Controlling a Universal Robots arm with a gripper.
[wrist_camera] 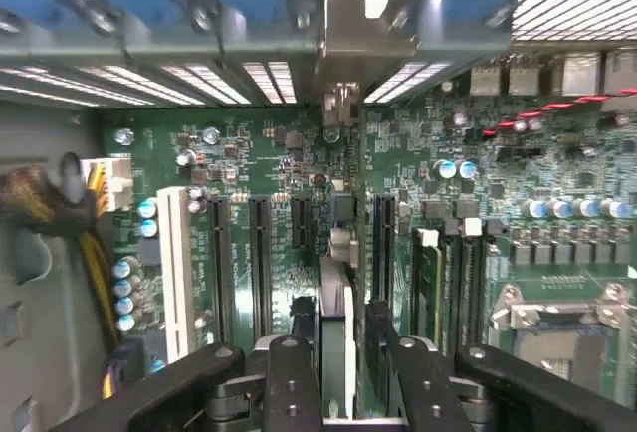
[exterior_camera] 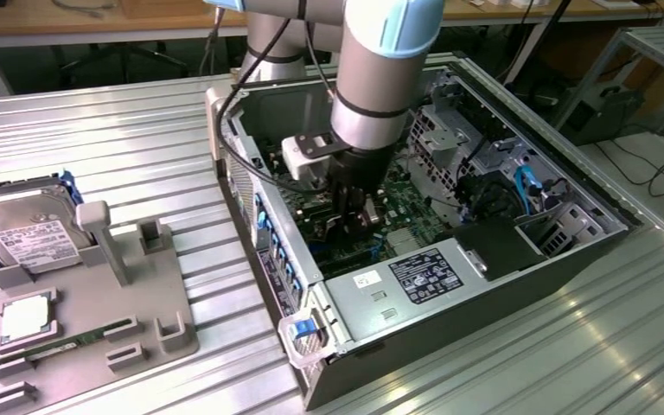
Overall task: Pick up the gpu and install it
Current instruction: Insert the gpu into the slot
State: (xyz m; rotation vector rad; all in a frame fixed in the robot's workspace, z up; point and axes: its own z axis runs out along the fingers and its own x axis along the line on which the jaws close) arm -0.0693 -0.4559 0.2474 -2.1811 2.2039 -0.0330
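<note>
I have the gripper (wrist_camera: 336, 337) low inside the computer case (exterior_camera: 563, 259), its fingers (wrist_camera: 291, 382) either side of the gpu (wrist_camera: 336, 303) standing edge-on in a motherboard (wrist_camera: 249, 163) slot, lightly parted, so the card stays aligned.

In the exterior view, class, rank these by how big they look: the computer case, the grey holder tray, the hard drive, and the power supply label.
1. Computer case
2. Grey holder tray
3. Hard drive
4. Power supply label

All four lie at much the same distance from the camera, so the order looks dependable.
</note>
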